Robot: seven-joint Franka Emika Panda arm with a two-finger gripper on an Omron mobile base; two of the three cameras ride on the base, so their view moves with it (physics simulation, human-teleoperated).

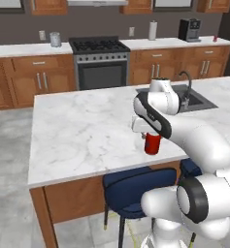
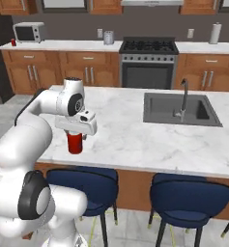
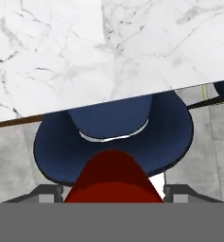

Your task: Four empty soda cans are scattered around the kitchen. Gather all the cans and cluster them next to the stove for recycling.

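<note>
Your jaws are closed on a red soda can (image 1: 153, 143), held upright just in front of the marble bench's front edge, over a blue stool (image 3: 113, 134).

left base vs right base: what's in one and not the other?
Left base view alone: a black coffee maker on the back counter, with a small red soda can by the far right end. Right base view alone: a microwave on the back counter, a small red can beside it, and a second stool. Both share the stove, the sink, the paper towel roll and the tool closed around a red can at the island edge.
</note>
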